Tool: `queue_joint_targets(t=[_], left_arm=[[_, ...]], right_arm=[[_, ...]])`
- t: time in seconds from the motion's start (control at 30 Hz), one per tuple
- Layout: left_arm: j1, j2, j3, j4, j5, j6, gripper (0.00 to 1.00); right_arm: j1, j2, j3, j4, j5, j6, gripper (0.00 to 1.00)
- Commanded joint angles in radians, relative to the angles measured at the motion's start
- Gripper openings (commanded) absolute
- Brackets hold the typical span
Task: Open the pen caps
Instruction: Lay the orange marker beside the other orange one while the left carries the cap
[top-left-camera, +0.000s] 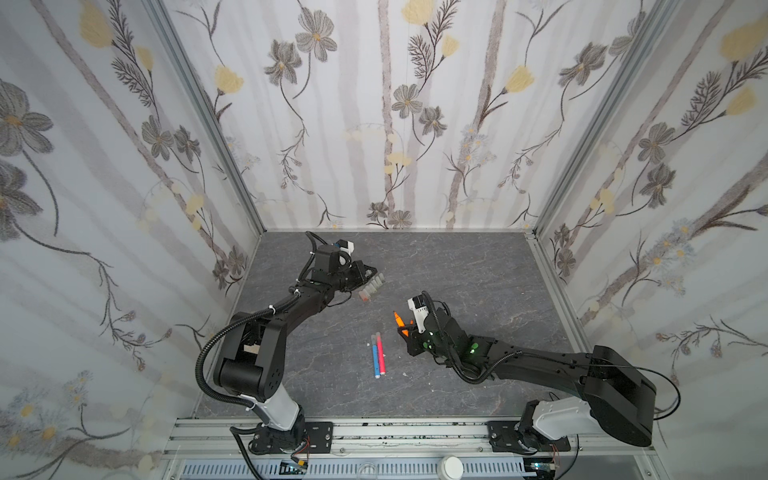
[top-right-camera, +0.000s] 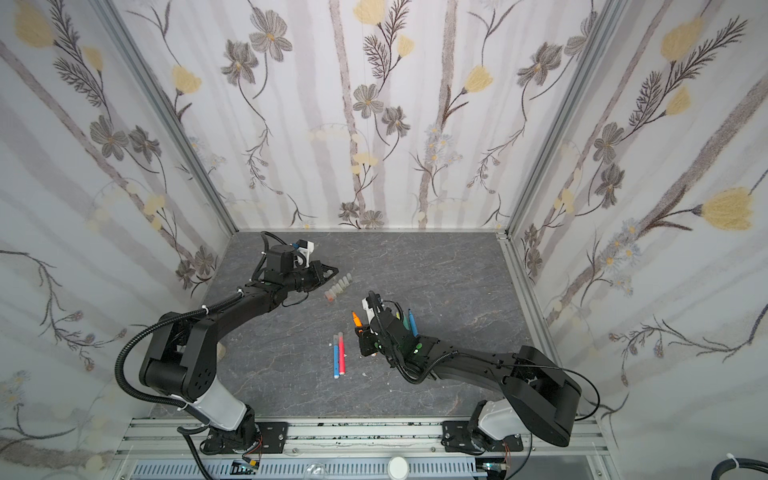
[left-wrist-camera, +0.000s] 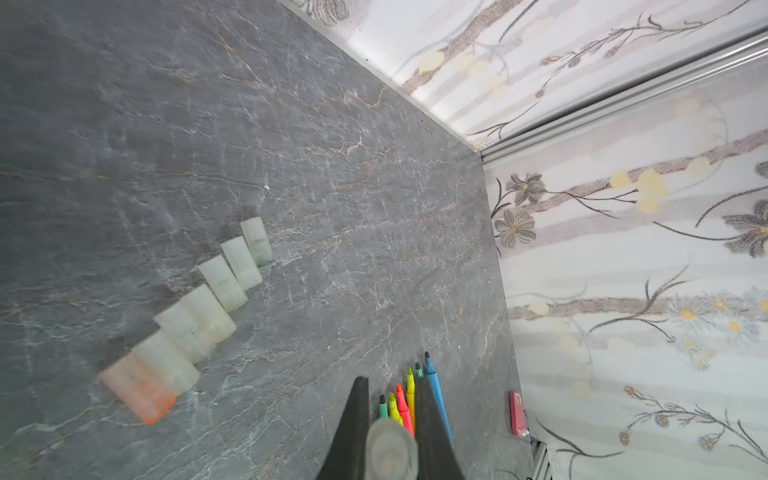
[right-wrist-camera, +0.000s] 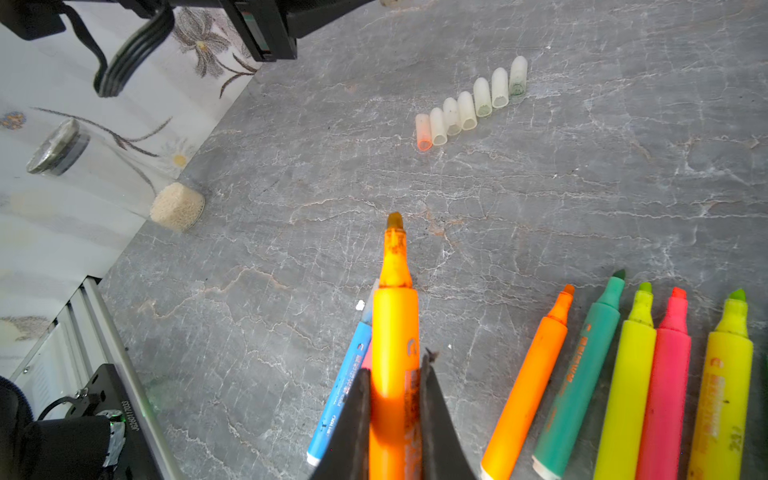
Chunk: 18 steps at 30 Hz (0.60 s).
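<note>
Left wrist: cap (left-wrist-camera: 392, 451) in end effector (left-wrist-camera: 392, 384)

No legible txt, blue pen (right-wrist-camera: 343, 395) print blurred

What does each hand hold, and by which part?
Left hand: a small translucent plastic cap, by its sides. Right hand: an uncapped orange marker pen, by its barrel.

Translucent plastic pen caps (right-wrist-camera: 466, 110), matt tabletop (right-wrist-camera: 582, 195)
</note>
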Motion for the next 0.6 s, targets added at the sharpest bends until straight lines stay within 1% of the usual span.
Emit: queue_joint_targets(t=[0.0,0.1,0.27,0.43,0.57], left_arm=[[0.034,-0.025,-0.044,0.018,-0.019,0.034,0.0],[0.076,-0.049,-0.106,0.03,-0.005,0.042,0.0],[0.122,-0.08,-0.186,0.04,0.006,0.064,0.0],[0.142,-0.099,-0.232,0.044,0.009,0.076,0.0],[0.145,-0.105,-0.257,0.065,0.006,0.068,0.0]], right_arm=[[0.006,0.034,0.03,-0.013,0.042,0.06,0.0],[0.021,0.109,0.107,-0.072,0.101,0.122,0.0],[0.048,0.262,0.239,-0.209,0.197,0.18,0.0],[0.048,0.323,0.254,-0.237,0.247,0.223,0.0],[0.049,0.358,0.25,-0.237,0.255,0.24,0.01]])
